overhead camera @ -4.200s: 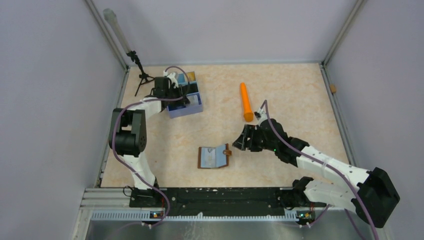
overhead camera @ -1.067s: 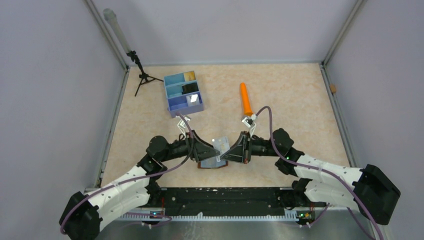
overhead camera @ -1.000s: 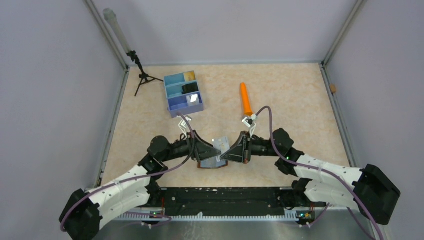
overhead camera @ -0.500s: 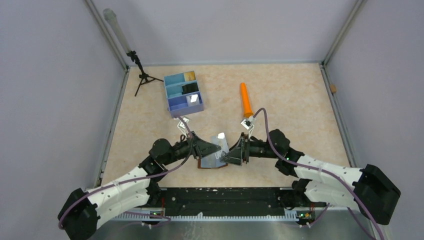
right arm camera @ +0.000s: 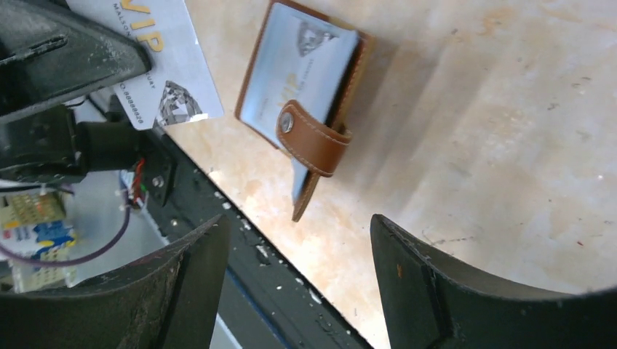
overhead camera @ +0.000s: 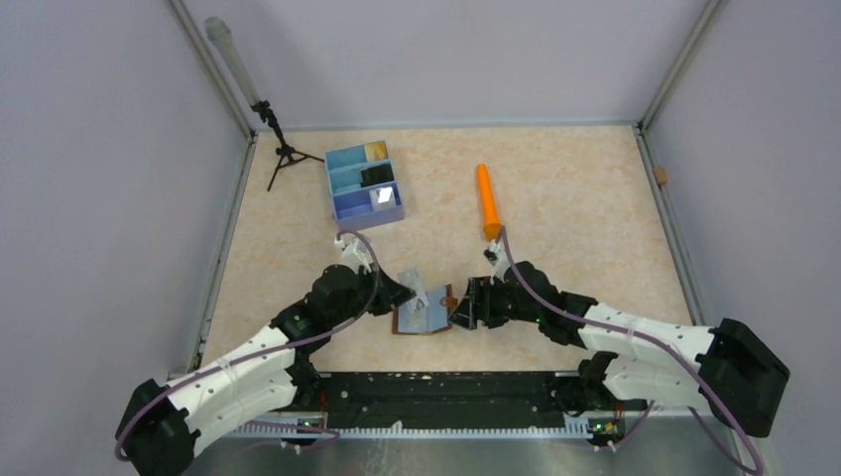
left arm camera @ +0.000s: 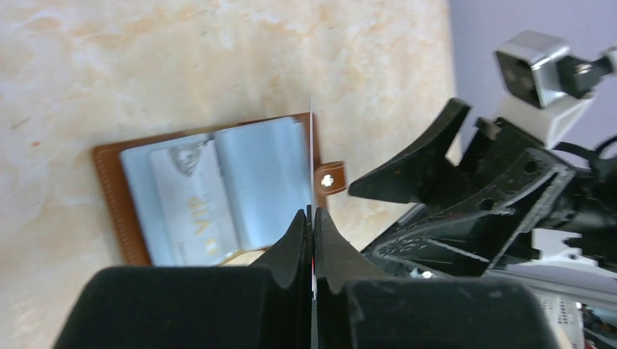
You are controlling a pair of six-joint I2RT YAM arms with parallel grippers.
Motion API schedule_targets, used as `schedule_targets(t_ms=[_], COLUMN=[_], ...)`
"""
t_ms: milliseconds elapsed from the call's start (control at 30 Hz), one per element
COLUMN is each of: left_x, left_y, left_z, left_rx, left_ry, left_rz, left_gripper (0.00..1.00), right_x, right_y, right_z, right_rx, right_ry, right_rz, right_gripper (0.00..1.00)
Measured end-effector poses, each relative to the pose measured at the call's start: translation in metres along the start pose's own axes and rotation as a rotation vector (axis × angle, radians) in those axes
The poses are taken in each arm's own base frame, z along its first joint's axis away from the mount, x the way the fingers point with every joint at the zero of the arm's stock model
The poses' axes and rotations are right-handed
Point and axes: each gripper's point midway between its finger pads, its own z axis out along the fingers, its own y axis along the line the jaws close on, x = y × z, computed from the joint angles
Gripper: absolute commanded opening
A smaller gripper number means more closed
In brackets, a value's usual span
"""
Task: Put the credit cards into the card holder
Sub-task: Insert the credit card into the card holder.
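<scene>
Left gripper (left arm camera: 311, 218) clenched on a silvery credit card (right arm camera: 156, 65), edge-on just above the open card holder (left arm camera: 108, 196); tilt flatter, aim for the empty clear pocket (left arm camera: 265, 182) ahead of it, then slide slowly; right gripper (right arm camera: 297, 240) released, wide beside the snap tab (right arm camera: 313, 142), free to pin it; brown leather, tab side tilted up, one VIP card (left arm camera: 193, 196) already pocketed.
</scene>
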Motion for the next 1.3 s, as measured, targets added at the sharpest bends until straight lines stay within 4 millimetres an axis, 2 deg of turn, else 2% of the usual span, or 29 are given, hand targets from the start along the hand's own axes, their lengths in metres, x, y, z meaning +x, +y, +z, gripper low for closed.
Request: schedule_targets(t_ms=[233,467,667,800,1000,1300], left_x=[0.009,0.014,0.016,0.021,0.034,0.05], left_y=[0.035,0.05,0.051,0.052,0.05,0.042], left_z=[-0.002,0.0,0.001,0.003,0.01,0.024], left_rx=[-0.154,-0.213,-0.212,-0.205,-0.17,-0.091], left_ry=[0.039,0.064,0.08,0.102,0.173,0.264], left_rz=[-0.006,-0.025,-0.03,-0.036,-0.044,-0.061], left_gripper=[0.0,0.0,0.0,0.0,0.0,0.0], right_x=[0.003,0.0,-0.007,-0.006,0.002,0.003], right_y=[-0.01,-0.015,-0.015,-0.023,-0.045,-0.054], right_z=[0.015,0.035,0.054,0.062,0.055,0.051], right_rx=[0.115,0.245,0.337,0.425,0.548,0.591], right_ry=[0.013,0.018,0.014,0.027,0.045,0.033], right_rz=[-0.004,-0.02,-0.05,-0.073,-0.093,-0.084], right_gripper=[0.7,0.69,0.6,0.56,0.43,0.25])
